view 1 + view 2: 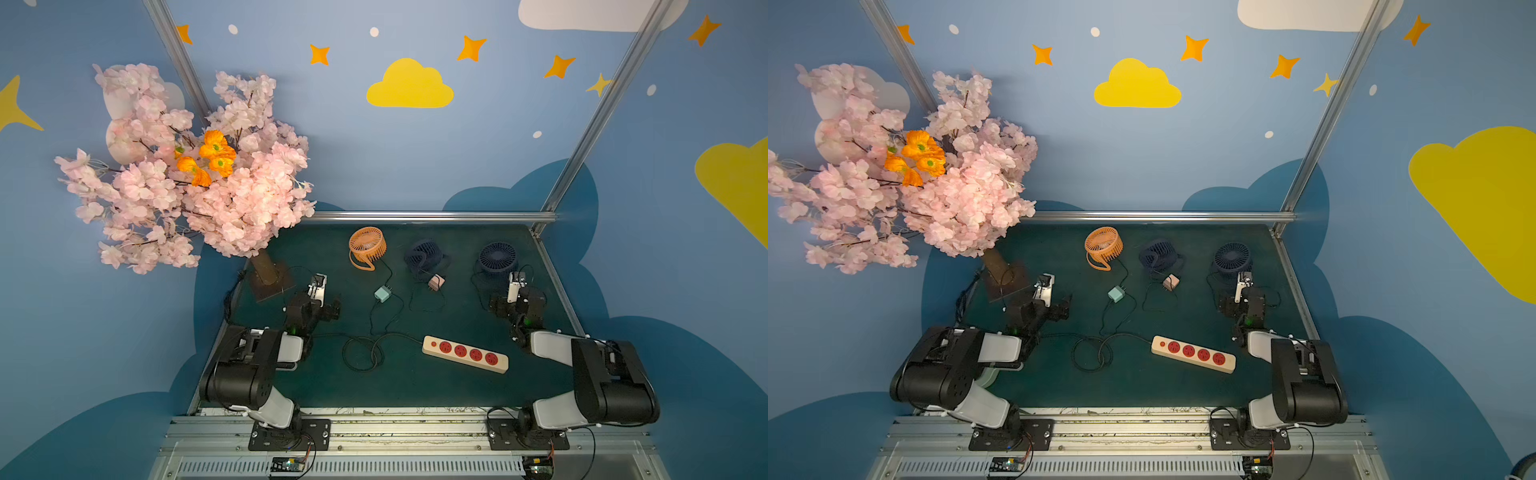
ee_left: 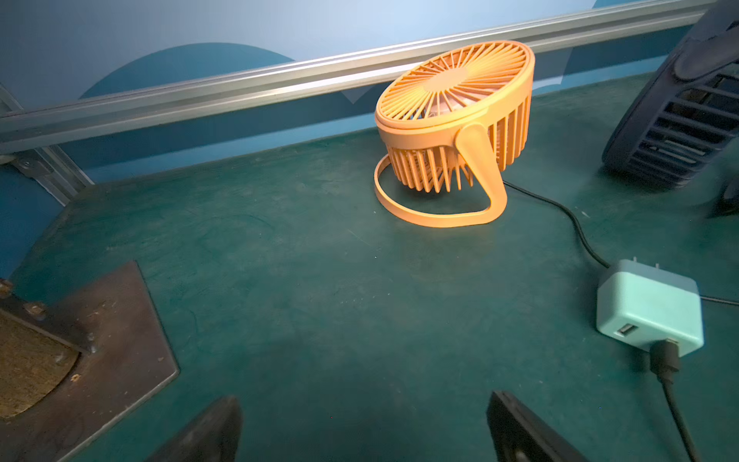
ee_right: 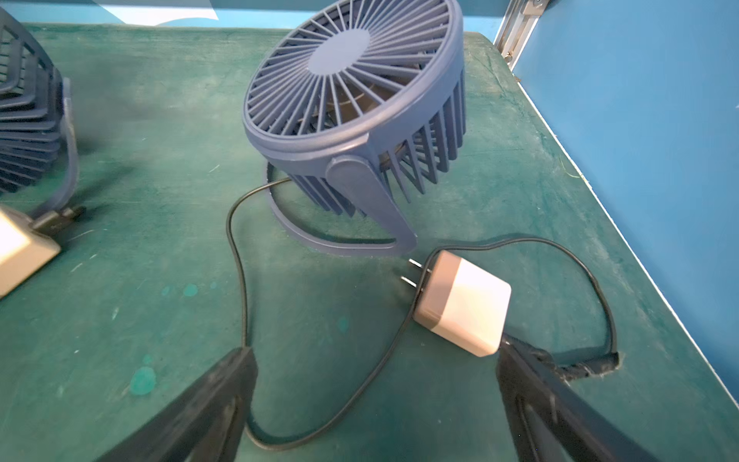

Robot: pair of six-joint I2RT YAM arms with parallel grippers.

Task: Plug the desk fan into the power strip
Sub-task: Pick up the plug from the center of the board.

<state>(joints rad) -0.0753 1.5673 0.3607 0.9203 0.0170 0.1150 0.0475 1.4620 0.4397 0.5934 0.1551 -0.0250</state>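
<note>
The cream power strip (image 1: 465, 354) (image 1: 1193, 354) with red sockets lies at the front of the green mat. Three desk fans stand at the back: orange (image 1: 367, 245) (image 2: 452, 128), dark navy (image 1: 426, 255) and blue (image 1: 497, 257) (image 3: 356, 104). The orange fan's mint plug adapter (image 1: 382, 294) (image 2: 650, 308) and a pink adapter (image 1: 436, 282) lie loose on the mat. The blue fan's white adapter (image 3: 464, 302) lies prongs free, just beside one finger of my right gripper (image 1: 516, 284) (image 3: 374, 384), which is open and empty. My left gripper (image 1: 318, 286) (image 2: 362, 424) is open over bare mat, left of the mint adapter.
A pink blossom tree on a brown base plate (image 1: 270, 286) (image 2: 100, 340) stands at the back left beside my left gripper. The strip's black cord (image 1: 363, 353) is looped on the mat between the arms. Aluminium rails (image 1: 415, 216) border the back and right side.
</note>
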